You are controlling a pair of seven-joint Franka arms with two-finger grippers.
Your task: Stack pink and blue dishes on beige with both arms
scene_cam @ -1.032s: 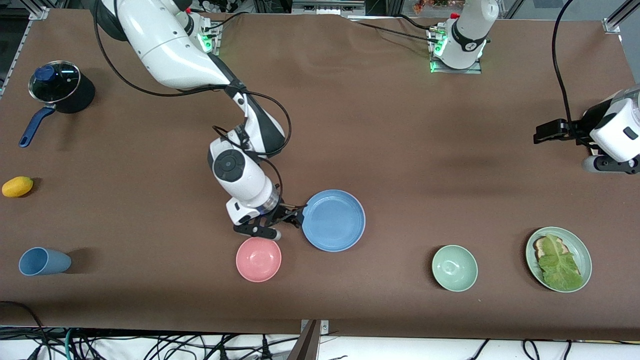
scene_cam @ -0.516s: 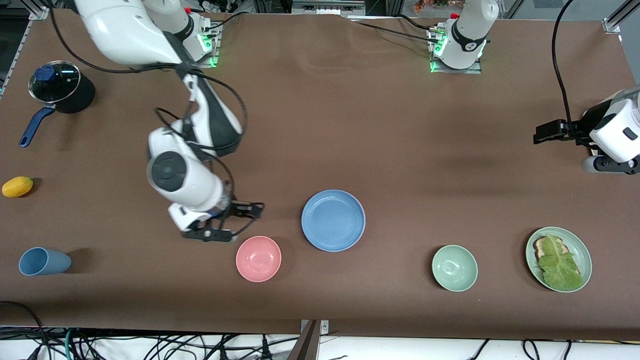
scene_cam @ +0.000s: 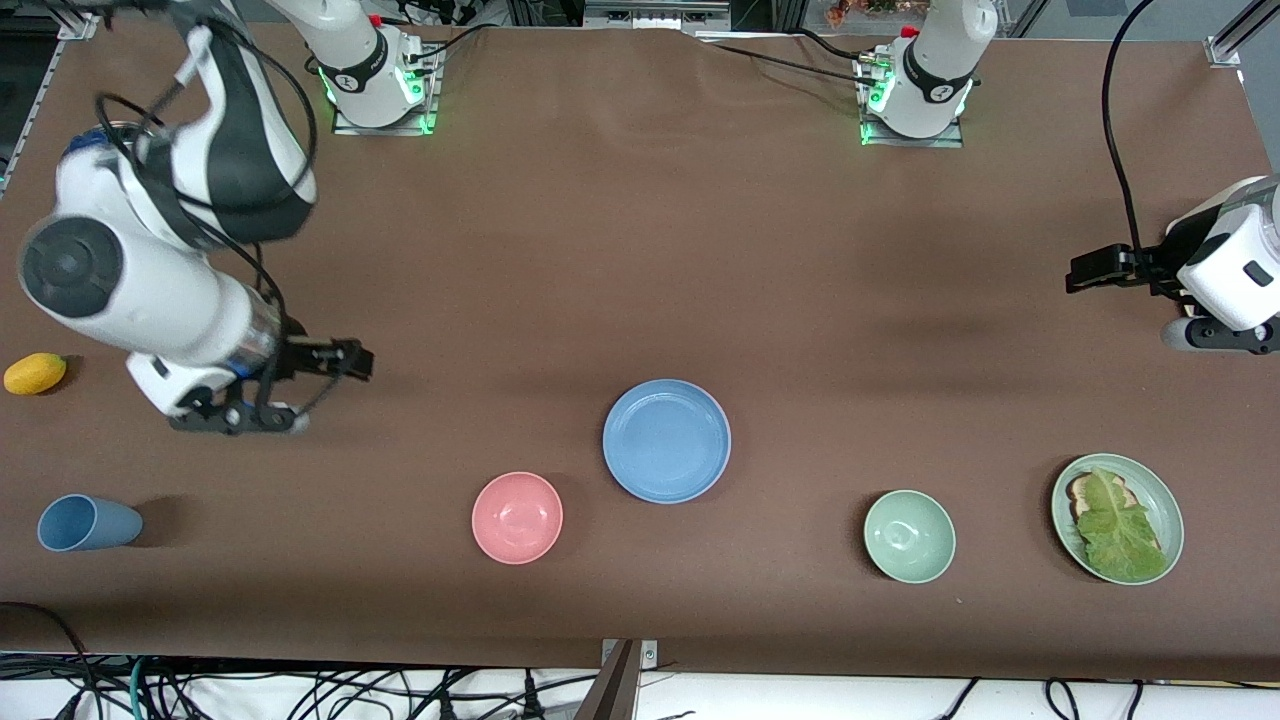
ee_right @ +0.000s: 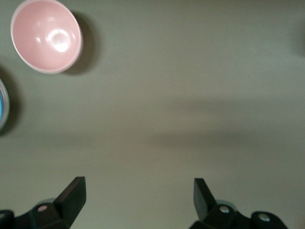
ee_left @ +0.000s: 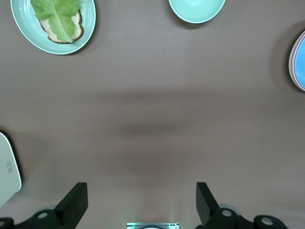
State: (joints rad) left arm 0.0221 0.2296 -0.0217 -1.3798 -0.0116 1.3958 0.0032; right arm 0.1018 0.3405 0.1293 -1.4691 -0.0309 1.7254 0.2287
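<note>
The blue plate lies flat mid-table on top of a stack. In the left wrist view a pink rim peeks out under the blue plate, so the pink plate lies beneath it. The beige plate is hidden. My right gripper hangs open and empty over bare table toward the right arm's end, well apart from the stack. In its own view the right gripper has only tabletop between its fingers. My left gripper waits open and empty at the left arm's end, and in its own view this gripper also frames bare table.
A small pink bowl sits beside the stack, nearer the front camera. A green bowl and a green plate with lettuce on bread lie toward the left arm's end. A blue cup and a yellow fruit lie toward the right arm's end.
My right gripper has let go of the blue plate's rim and drawn away toward the right arm's end of the table, rising. The plate has stayed put. The left arm has not moved.
</note>
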